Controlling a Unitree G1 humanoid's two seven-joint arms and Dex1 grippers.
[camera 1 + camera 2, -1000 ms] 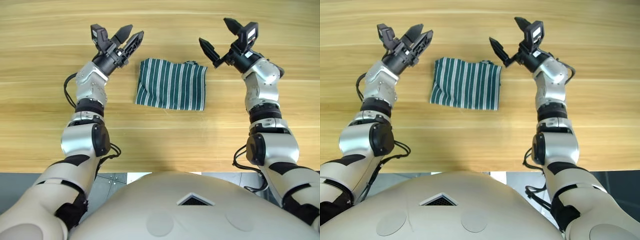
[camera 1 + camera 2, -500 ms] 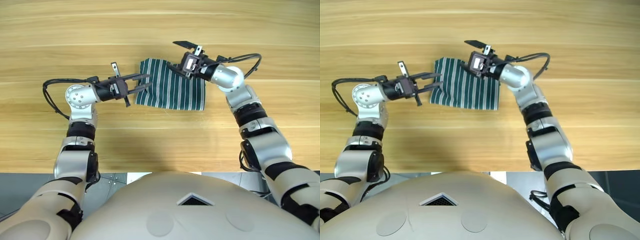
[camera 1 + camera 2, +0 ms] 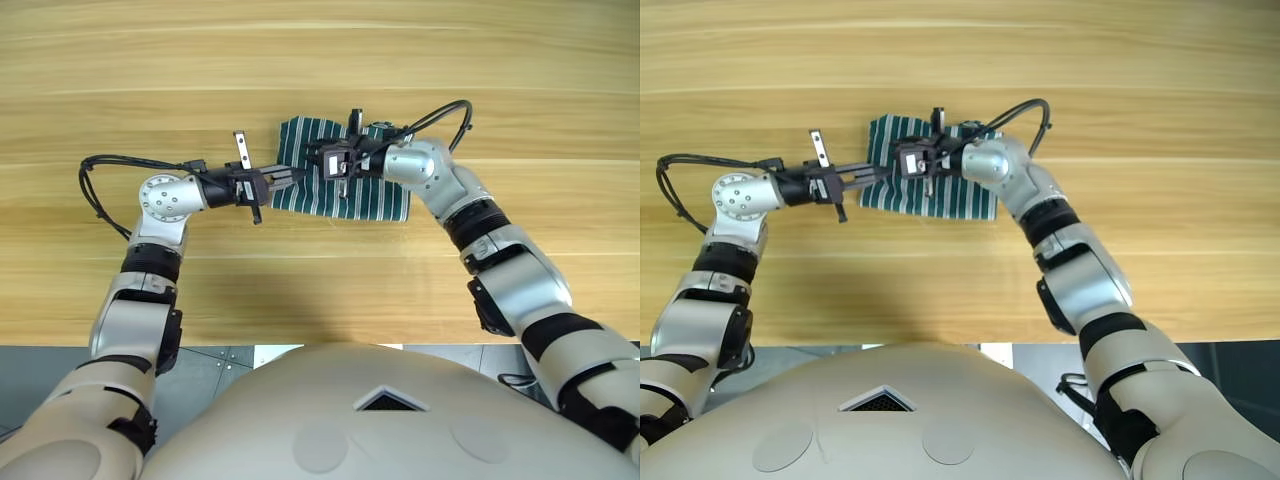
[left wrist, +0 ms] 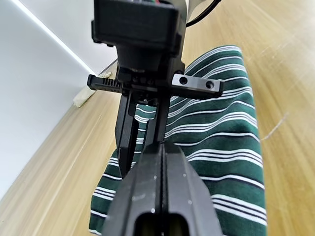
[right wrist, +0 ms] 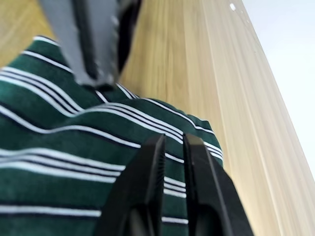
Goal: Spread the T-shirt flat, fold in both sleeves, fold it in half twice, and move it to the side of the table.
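Head views. The shirt [image 3: 378, 190] lies on the table [image 3: 320, 60] as a compact striped rectangle, roughly mid-table in front of the robot. No sleeves or loose panels stick out. The left gripper [image 3: 288, 177] lies low and level, its tips at the shirt's left edge. The right gripper [image 3: 315, 166] reaches in from the other side and sits over the left part of the shirt, so both tips are close together. From up here we cannot make out the finger gaps.

Left wrist view. The left gripper [image 4: 161, 147] has its fingers pressed together along one seam, with no cloth visible between them, and its tip is over the shirt [image 4: 221, 147]. Just ahead, the right gripper [image 4: 142, 147] points back toward it with its fingers drawn close, leaving a slim gap. We cannot tell whether either one touches the cloth.

Right wrist view. The right gripper [image 5: 172, 142] shows its two fingers nearly together, with only a thin slit between them and nothing seen pinched in it. It hangs over the striped shirt [image 5: 59, 162] near an edge, with bare table [image 5: 187, 49] beyond. The left gripper [image 5: 93, 44] sits just opposite.

Progress, our judgement. The shape suggests that the spreading, both sleeve folds and both halvings are done. What remains is moving the shirt to the table's side. It is not yet there, and neither gripper visibly holds it. With both pairs of fingers together, a push or slide looks more likely than a lift. The risk we note is the top layers slipping and the fold opening.
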